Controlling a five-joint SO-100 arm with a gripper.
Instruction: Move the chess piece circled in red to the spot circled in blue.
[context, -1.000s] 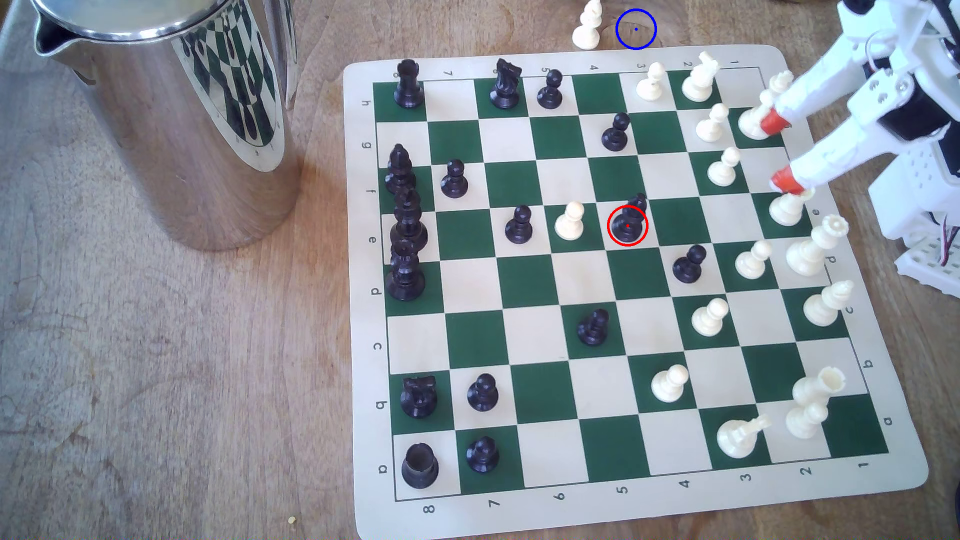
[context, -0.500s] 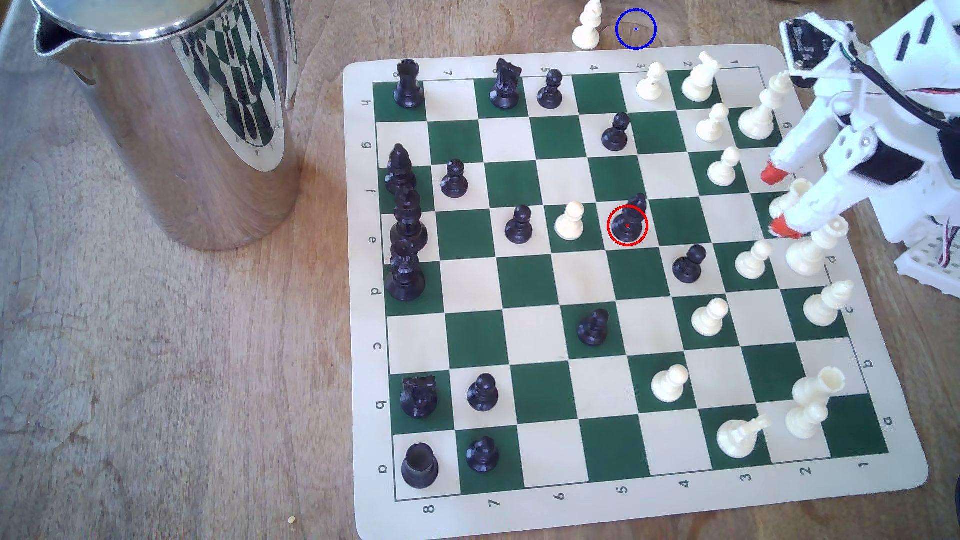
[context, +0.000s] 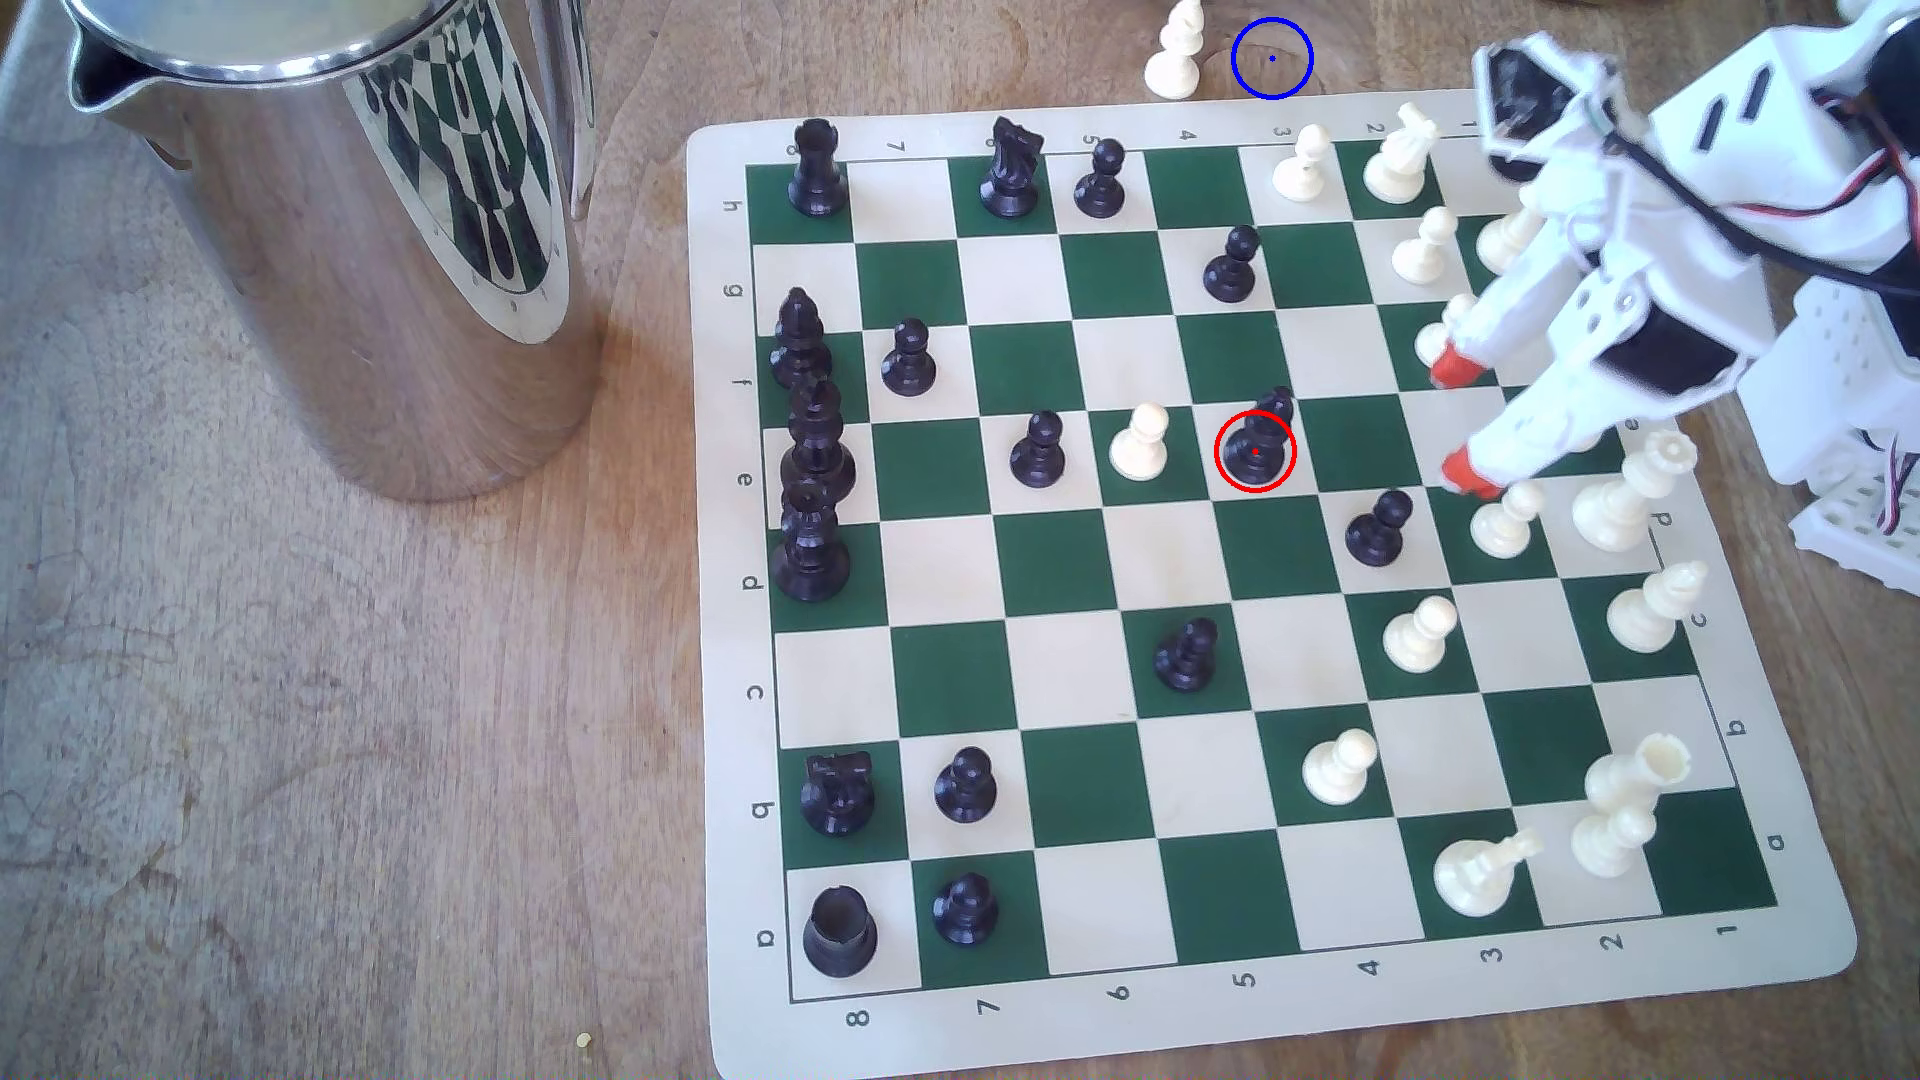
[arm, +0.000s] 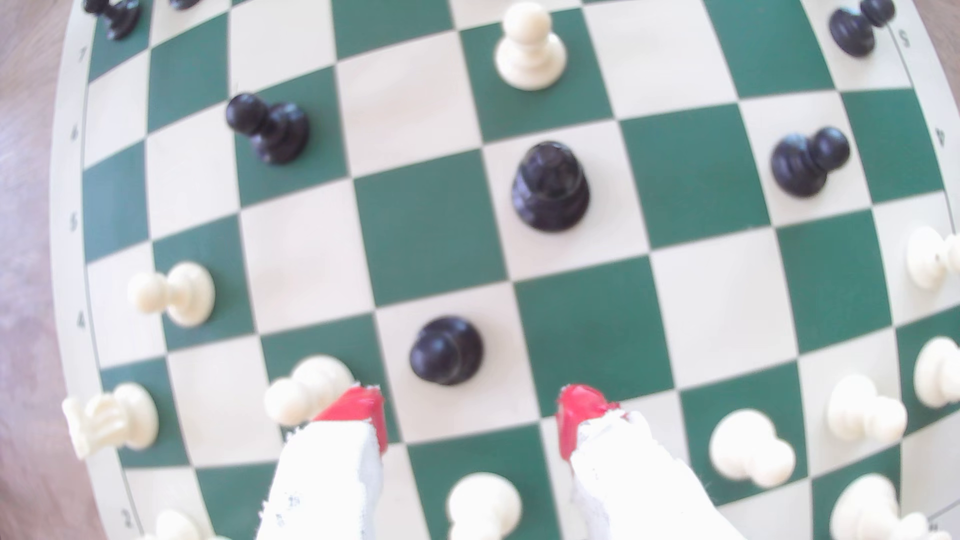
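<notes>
- Black chess piece (context: 1255, 449): stands upright on a light square of the chessboard (context: 1091, 768), inside the red ring, untouched.
- Claw (context: 1457, 419): red-tipped, spread wide and empty, hovering over the board toward the exterior view's right of the piece, well apart; apparently aimed to straddle it.
- Spot (context: 1272, 59): bare wooden desk (context: 312, 779) just beyond the board's far edge, beside a white bishop (context: 1175, 52); a capture position, judging by placement.

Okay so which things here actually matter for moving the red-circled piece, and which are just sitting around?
Part of the job:
- the red-circled black piece
- the blue-ringed spot on bare wood beyond the board
- the gripper, jaws open, not yet at the piece

Just lying about:
- the steel jug
- the white bishop beside the blue ring
- the other chessmen on the board
</notes>
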